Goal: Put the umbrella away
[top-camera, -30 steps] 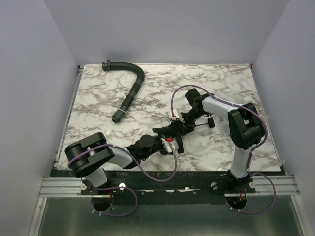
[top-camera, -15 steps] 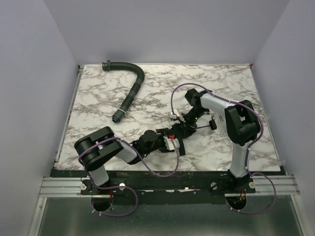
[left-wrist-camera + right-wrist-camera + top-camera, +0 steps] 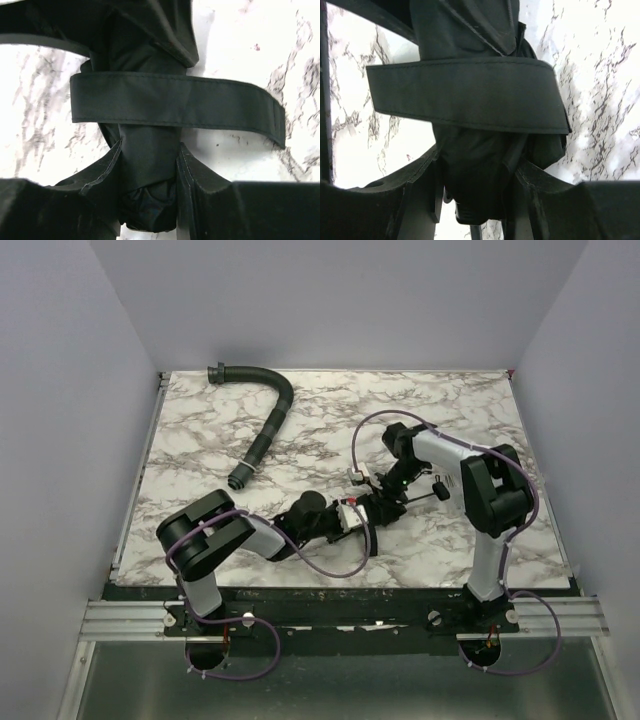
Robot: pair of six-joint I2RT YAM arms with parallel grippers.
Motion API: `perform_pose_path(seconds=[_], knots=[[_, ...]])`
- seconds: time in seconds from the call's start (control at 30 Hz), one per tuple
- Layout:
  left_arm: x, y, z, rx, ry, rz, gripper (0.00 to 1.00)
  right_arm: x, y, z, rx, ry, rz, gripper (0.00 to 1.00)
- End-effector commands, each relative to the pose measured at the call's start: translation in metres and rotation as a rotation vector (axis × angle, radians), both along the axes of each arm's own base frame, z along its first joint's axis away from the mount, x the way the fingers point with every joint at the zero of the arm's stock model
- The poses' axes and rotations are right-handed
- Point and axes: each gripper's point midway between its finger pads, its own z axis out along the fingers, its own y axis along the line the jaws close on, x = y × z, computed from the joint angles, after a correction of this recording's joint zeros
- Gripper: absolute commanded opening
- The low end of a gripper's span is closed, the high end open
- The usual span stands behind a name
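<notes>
Marbled table (image 3: 480, 410) fills the floor of this pale violet booth, and both arms reach in from its bottom edge. The left arm (image 3: 215, 535) stretches from lower left toward the centre. The right arm (image 3: 490, 495) folds in from lower right to meet it. A ribbed hose (image 3: 270, 425) curves across the upper left, well apart from them.

Just right of centre lies the umbrella (image 3: 372, 508), a short dark bundle between the two wrists. Its long axis runs left to right, rising slightly toward the right. A thin shaft sticks out that way and ends in the small handle (image 3: 438, 489).

The left gripper (image 3: 149, 165) has its fingers narrow, pressed against either side of the folded fabric. The right gripper (image 3: 475, 170) clasps the bundle the same way. A flat strap (image 3: 175, 102) crosses the cloth just beyond the fingers.

Compared with a second ago, the left arm has drawn its elbow up and inward, and its wrist has slid right onto the bundle. The handle has edged slightly rightward. The hose has not moved.
</notes>
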Motion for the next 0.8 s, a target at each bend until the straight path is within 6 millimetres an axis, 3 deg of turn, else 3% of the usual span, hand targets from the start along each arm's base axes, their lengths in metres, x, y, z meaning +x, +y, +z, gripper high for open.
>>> perform_pose_path(seconds=[0.0,0.13,0.3,0.57,0.77], knots=[[-0.035,0.024,-0.069,0.128,0.532,0.084,0.0,-0.015,-0.015,-0.032,-0.112,0.019,-0.049,0.56],[-0.04,0.041,-0.091,0.148,0.832,0.217,0.0,0.017,0.004,-0.008,0.008,-0.126,-0.104,0.64],[-0.047,0.058,-0.101,0.101,1.067,0.36,0.0,0.027,0.009,0.009,0.089,-0.253,-0.058,0.65],[-0.044,0.076,-0.113,0.051,1.345,0.507,0.0,-0.004,-0.005,-0.011,0.139,-0.34,0.112,0.67],[-0.037,0.077,-0.109,0.05,1.349,0.524,0.0,0.018,-0.01,-0.013,0.104,-0.48,0.057,0.76]])
